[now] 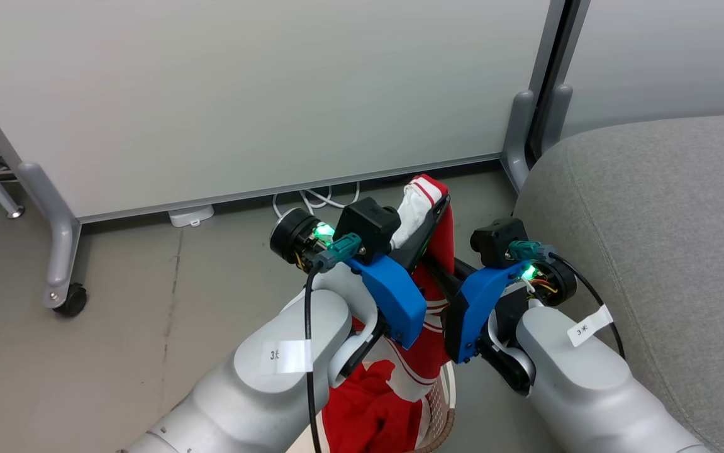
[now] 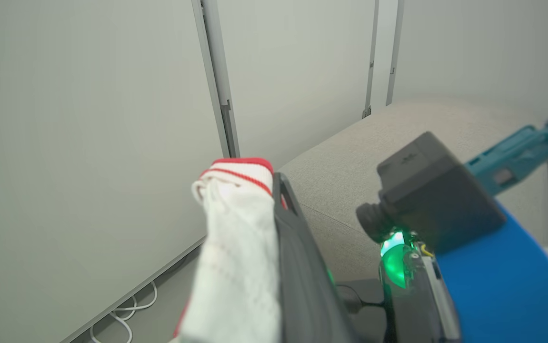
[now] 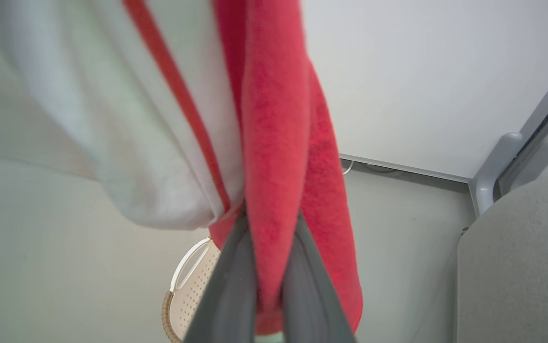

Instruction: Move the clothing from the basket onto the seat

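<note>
A red garment of the clothing (image 1: 440,236), with a white striped cuff (image 1: 421,195), hangs lifted above the basket (image 1: 446,402), which shows at the bottom edge between my arms. My left gripper (image 1: 432,211) is shut on the clothing near the cuff (image 2: 235,228), and one dark finger (image 2: 297,252) presses against it. In the right wrist view my right gripper (image 3: 270,216) is shut on a red fold (image 3: 274,143), with the basket's handle (image 3: 190,276) below. More red cloth (image 1: 374,409) lies in the basket. The grey seat (image 1: 651,214) is to the right.
A white partition panel (image 1: 261,94) stands behind on grey feet with a caster (image 1: 71,301). White cables (image 1: 317,198) and a small white block (image 1: 190,215) lie on the grey floor under it. The seat's rounded corner (image 3: 516,271) is close to my right arm.
</note>
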Robot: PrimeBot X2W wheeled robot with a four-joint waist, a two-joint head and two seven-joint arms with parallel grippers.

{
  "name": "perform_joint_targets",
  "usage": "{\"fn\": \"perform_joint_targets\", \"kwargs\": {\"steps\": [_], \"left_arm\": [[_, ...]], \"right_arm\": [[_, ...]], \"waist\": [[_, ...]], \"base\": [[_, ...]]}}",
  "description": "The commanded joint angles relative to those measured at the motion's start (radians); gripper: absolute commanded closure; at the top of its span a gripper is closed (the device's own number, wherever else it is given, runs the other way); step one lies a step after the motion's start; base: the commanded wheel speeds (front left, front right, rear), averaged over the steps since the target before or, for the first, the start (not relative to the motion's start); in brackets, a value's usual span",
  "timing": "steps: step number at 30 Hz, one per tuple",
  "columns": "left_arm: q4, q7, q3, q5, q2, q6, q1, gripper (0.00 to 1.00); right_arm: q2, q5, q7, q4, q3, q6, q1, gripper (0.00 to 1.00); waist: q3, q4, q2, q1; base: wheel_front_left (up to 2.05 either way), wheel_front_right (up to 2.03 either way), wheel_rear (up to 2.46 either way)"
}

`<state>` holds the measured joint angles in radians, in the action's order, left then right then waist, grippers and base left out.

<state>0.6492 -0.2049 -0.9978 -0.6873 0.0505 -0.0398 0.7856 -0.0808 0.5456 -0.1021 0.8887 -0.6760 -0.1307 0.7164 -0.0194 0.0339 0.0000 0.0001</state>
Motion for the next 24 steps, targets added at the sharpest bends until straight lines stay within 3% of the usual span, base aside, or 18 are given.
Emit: {"fn": "perform_joint_targets", "kwargs": {"steps": [1,12,13,15,24], "left_arm": [[0.006,-0.009,-0.002,-0.006,0.0,0.005,0.013,1.0],[0.029,-0.016,-0.015,-0.036,0.0,0.01,0.012,1.0],[0.03,-0.017,-0.018,-0.04,0.0,0.01,0.01,0.8],[0.032,-0.019,-0.024,-0.042,0.0,0.011,0.005,0.0],[0.016,-0.055,0.021,-0.059,0.032,0.027,-0.105,0.0]], "right_arm": [[-0.003,0.017,-0.014,0.008,-0.012,0.0,0.023,1.0],[-0.009,0.085,-0.049,0.059,-0.08,0.0,0.041,1.0],[-0.009,0.089,-0.053,0.063,-0.085,0.0,0.042,1.0],[-0.009,0.099,-0.061,0.068,-0.094,0.0,0.043,1.0],[-0.017,0.147,-0.094,0.079,-0.12,0.0,0.058,1.0]], "waist": [[0.005,0.004,0.0,-0.0001],[0.016,0.016,0.0,-0.0001],[0.016,0.016,0.0,-0.0001],[0.016,0.016,0.0,-0.0001],[0.013,0.021,0.0,-0.0001]], "base": [[0.0,0.0,0.0],[0.0,0.0,0.0],[0.0,0.0,0.0],[0.0,0.0,0.0],[0.0,0.0,0.0]]}}
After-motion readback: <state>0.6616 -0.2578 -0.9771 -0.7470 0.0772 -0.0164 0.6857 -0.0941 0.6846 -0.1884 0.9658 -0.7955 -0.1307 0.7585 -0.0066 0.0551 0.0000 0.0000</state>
